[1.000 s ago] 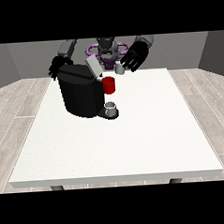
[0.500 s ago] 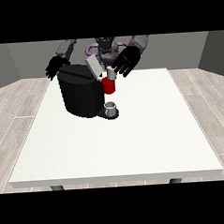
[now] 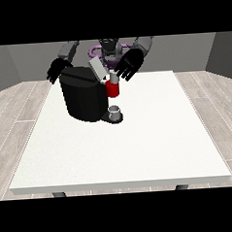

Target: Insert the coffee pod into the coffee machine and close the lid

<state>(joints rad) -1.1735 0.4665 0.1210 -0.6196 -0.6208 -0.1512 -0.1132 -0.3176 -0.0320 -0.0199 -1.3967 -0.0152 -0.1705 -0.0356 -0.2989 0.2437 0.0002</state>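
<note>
Behind the black coffee machine (image 3: 84, 99), at its left, a black hand (image 3: 58, 71) hangs with fingers spread downward. Right of the machine's raised grey lid (image 3: 97, 69), the other hand (image 3: 128, 64) hovers above a red thing at the machine (image 3: 113, 89), fingers splayed wide.

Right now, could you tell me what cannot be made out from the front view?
- Hand at the view's left: partly hidden behind the coffee machine.
- Machine's back: faces away.
</note>
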